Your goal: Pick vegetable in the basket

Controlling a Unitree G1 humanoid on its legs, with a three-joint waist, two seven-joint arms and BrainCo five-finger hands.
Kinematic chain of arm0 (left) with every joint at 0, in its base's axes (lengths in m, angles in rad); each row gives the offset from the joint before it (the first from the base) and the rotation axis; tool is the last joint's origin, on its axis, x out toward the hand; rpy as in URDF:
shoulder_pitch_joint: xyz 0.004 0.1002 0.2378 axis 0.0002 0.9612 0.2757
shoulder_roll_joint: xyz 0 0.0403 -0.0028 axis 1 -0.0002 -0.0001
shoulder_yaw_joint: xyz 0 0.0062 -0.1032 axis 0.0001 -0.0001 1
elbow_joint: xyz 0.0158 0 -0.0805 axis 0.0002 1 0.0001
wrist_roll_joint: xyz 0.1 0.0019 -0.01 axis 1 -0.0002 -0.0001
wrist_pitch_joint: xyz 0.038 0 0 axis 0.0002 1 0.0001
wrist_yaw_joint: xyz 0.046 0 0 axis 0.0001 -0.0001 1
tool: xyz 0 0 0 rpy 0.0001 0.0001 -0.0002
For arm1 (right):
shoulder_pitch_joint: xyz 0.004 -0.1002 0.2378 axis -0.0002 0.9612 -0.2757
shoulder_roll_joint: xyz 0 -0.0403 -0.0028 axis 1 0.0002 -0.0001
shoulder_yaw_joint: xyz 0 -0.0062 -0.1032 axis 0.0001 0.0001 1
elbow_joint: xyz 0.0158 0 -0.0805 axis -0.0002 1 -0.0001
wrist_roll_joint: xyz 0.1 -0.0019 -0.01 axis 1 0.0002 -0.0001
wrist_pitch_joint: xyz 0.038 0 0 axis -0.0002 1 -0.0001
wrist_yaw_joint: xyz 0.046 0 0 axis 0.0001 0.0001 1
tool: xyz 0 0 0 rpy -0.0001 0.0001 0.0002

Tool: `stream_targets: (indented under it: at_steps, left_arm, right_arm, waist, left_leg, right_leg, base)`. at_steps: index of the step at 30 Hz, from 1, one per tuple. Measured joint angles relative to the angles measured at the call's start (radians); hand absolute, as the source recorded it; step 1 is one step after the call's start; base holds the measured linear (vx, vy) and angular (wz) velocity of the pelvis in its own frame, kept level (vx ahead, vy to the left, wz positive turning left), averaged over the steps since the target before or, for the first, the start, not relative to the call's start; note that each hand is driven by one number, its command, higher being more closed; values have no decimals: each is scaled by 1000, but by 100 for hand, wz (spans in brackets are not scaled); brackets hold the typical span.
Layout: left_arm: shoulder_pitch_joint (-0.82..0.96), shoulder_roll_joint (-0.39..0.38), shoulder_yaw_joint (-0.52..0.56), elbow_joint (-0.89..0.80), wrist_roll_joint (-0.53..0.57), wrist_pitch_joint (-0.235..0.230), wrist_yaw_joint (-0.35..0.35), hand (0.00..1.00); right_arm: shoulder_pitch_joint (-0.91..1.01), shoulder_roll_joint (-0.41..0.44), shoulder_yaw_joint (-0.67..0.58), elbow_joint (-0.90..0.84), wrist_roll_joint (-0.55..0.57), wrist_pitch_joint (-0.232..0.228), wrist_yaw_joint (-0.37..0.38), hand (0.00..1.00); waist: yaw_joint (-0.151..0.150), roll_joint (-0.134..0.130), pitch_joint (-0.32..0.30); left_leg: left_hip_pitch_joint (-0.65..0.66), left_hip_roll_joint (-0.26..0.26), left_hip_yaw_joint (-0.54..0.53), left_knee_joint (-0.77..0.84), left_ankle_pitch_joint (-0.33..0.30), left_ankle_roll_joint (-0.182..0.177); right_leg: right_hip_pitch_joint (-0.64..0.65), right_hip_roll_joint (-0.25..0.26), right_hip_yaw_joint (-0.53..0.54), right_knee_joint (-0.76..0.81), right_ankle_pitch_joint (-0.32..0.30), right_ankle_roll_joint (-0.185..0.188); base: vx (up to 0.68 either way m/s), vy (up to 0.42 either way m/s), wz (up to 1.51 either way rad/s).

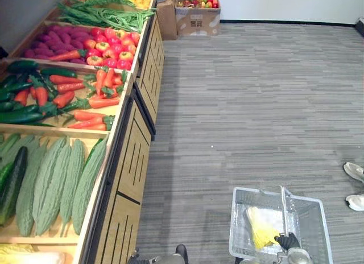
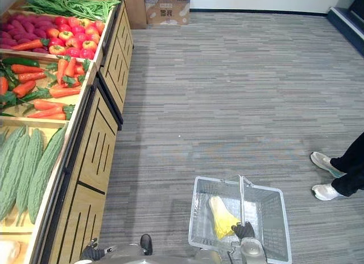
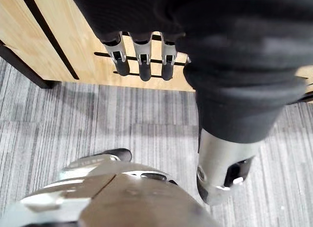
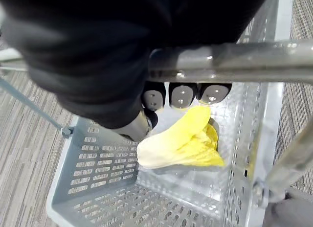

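Yellow leafy vegetable: lies flat on the bottom of the basket, lower right of the left eye view, just below the handle line. Nothing grips it; its own weight keeps it there.
Basket: grey perforated plastic, mouth up, hanging over the striped floor. It looks level, probably so the load does not slide.
Handle: metal bar across the basket's mouth, taking the load.
Right hand: clenched round the handle, fingers wrapped under the bar. Judgement: it serves as carrier only.
Left hand: released, fingers straight and pointing at the stand's slotted wooden front, holding nothing. Judgement: kept free for the next pick.
Display stand: runs up the left side of the head views, well apart from the basket.
Stock: bitter gourds in the bin at centre left, carrots in the bin above it.
Person's shoes: right edge, beside the basket but clear of it.
Progress (judged): one item in; another pick would mean turning toward the bins.
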Motion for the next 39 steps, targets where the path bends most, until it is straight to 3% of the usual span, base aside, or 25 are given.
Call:
stream_targets:
  at_steps: [11,14,16,18,19,21,23,25,26,27,28,29,33,34,36,37,39]
  left_arm:
    - [15,-4,-1,2,10,-1,-20,0]
    - [17,-7,-12,2,10,1,-23,0]
    - [27,12,-18,0,10,1,-28,0]
    - [36,18,-18,-1,10,1,-29,0]
    - [39,21,-16,0,9,2,-29,0]
    - [39,17,-13,0,9,7,-30,0]
    - [32,10,-11,0,9,7,-30,0]
    - [15,10,7,0,9,7,-30,0]
    - [14,11,8,-1,9,7,-30,0]
    - [9,11,14,-1,9,7,-30,0]
    - [-5,-8,18,0,10,6,-31,0]
    - [-7,-16,23,-3,10,1,-31,0]
    - [-23,-30,44,-7,3,0,-30,0]
    - [-23,-31,54,-10,-3,1,-30,0]
    - [-16,-32,61,-11,-3,3,-31,0]
    - [-17,-31,67,-19,-26,2,-31,0]
    - [-25,-33,70,-37,-40,3,-31,0]
  right_arm:
    - [-9,-2,-17,14,0,-8,17,100]
    - [-21,-3,-80,12,2,-14,13,100]
    - [-21,-5,-99,-10,2,-16,1,100]
    - [-11,2,-99,-13,3,-13,-2,100]
    - [-9,12,-99,-18,3,-15,-2,100]
    - [-11,18,-105,-18,3,-16,-1,100]
    - [-16,18,-116,-18,4,-16,-1,100]
    - [-23,24,-120,-16,7,-3,-2,100]
    - [-24,27,-121,-17,9,-2,-2,100]
    - [-28,27,-139,-19,13,4,-4,100]
    - [-40,23,-160,-17,14,8,-4,100]
    - [-48,25,-163,-17,13,6,-4,100]
    - [-56,27,-157,-8,1,4,2,100]
    - [-36,27,-152,-4,2,7,0,100]
    - [-21,22,-125,1,4,8,-2,100]
    - [-21,23,-114,9,12,9,-4,100]
    - [-22,29,-115,19,21,13,-5,100]
  waist:
    - [5,2,-9]
    - [8,15,-1]
    - [4,-5,15]
    - [-4,-20,16]
    - [-4,-22,17]
    - [-9,-15,21]
    - [-12,0,28]
    - [-16,-21,41]
    - [-18,-27,44]
    - [-34,-29,40]
    - [-28,11,34]
    - [-24,17,33]
    - [-6,36,29]
    - [-8,39,30]
    - [-2,29,38]
    - [7,31,40]
    - [24,24,49]
  left_leg:
    - [76,0,43,-87,14,45]
    - [125,15,55,-101,-17,74]
    - [184,-4,53,-102,-38,90]
    - [228,-4,44,-101,-62,106]
    - [239,3,43,-101,-72,107]
    - [238,19,36,-100,-88,103]
    - [241,46,26,-103,-102,92]
    - [283,56,19,-120,-113,50]
    - [294,57,14,-120,-123,36]
    - [314,77,-11,-121,-143,14]
    - [323,119,-20,-112,-137,12]
    - [309,136,-27,-94,-121,-6]
    - [188,197,-111,170,47,-31]
    - [108,222,-152,373,160,-24]
    - [10,254,-172,613,277,-40]
    - [-70,281,-162,800,205,-31]
    - [-164,272,-136,928,88,-13]
  right_leg:
    - [-7,8,34,49,-5,-8]
    - [-118,-5,49,343,-21,-33]
    - [-214,-64,63,627,0,-63]
    - [-243,-83,60,737,6,-73]
    - [-262,-78,36,746,-31,-76]
    - [-305,-66,-39,686,-71,-77]
    - [-322,-35,-119,487,-50,-54]
    - [-331,-6,-146,139,95,-17]
    - [-337,-6,-141,98,118,-13]
    - [-344,5,-127,116,222,-51]
    - [-355,43,-128,162,206,-100]
    - [-368,55,-128,186,183,-116]
    - [-332,103,-155,224,69,-144]
    - [-257,117,-176,205,28,-141]
    - [-169,136,-186,161,-1,-144]
    - [-104,153,-187,128,-12,-147]
    - [-6,160,-183,69,-19,-140]
  base:
    - [18,-5,-12]
    - [-2,55,-17]
    - [9,78,2]
    - [132,42,11]
    - [152,20,5]
    - [248,-13,9]
    - [334,-67,21]
    - [536,-199,32]
    - [649,-292,49]
    - [686,-302,42]
    - [483,-207,27]
    - [496,-258,-10]
    - [613,-370,-1]
    - [579,-236,29]
    - [611,-204,18]
    - [516,-153,5]
    - [440,-91,2]
